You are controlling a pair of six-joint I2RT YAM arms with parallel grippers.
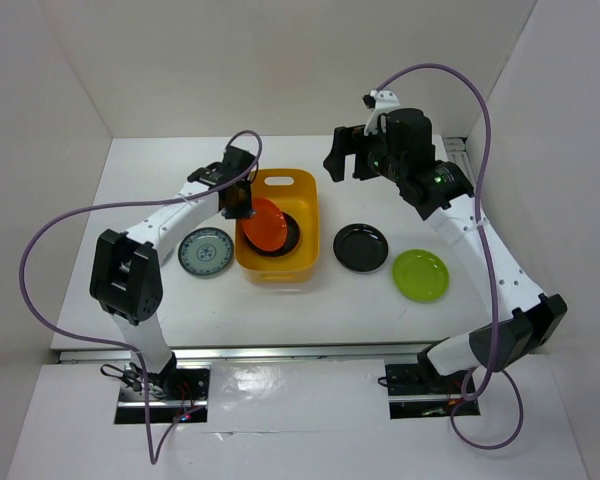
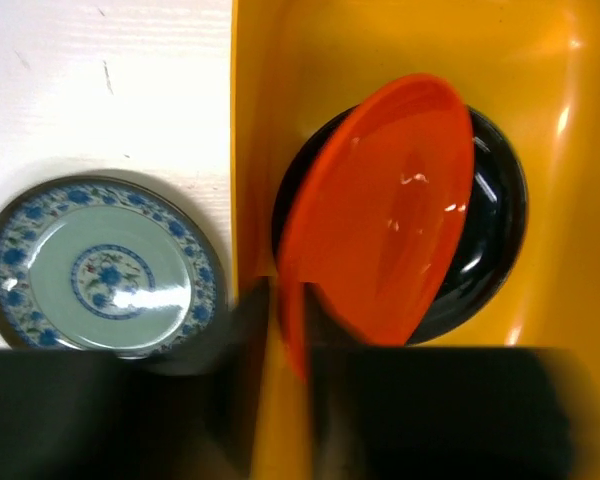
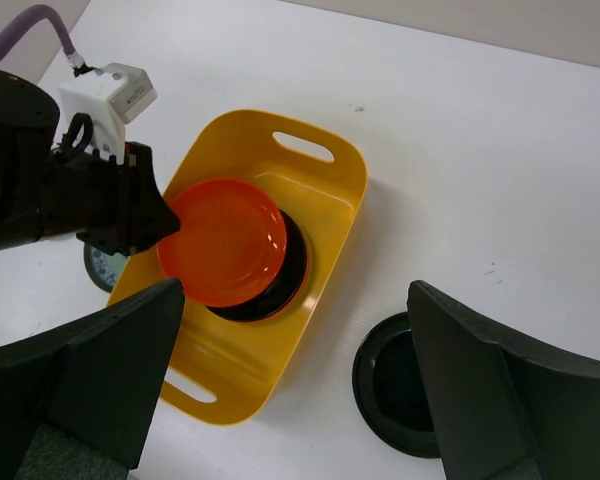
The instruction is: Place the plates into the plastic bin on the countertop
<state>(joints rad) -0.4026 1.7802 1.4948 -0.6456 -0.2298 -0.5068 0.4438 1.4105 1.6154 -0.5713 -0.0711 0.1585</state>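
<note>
An orange plate (image 1: 267, 224) (image 2: 380, 200) (image 3: 225, 240) leans tilted on a black plate (image 1: 292, 240) (image 2: 495, 220) that lies in the yellow plastic bin (image 1: 276, 275) (image 2: 250, 110) (image 3: 325, 185). The orange plate's left rim sits between the fingers of my left gripper (image 1: 242, 212) (image 2: 290, 400). The jaws are slightly parted, with a sliver of bin showing beside the rim. A blue patterned plate (image 1: 206, 251) (image 2: 105, 265) lies on the countertop left of the bin. To the right lie a second black plate (image 1: 361, 247) (image 3: 390, 385) and a lime green plate (image 1: 421, 274). My right gripper (image 1: 346, 160) (image 3: 300, 400) hovers wide open and holds nothing.
White walls enclose the countertop (image 1: 310, 310) at the back and on both sides. The right arm (image 1: 480, 230) reaches along the right side behind the green plate. A purple cable (image 1: 40, 250) loops off each arm.
</note>
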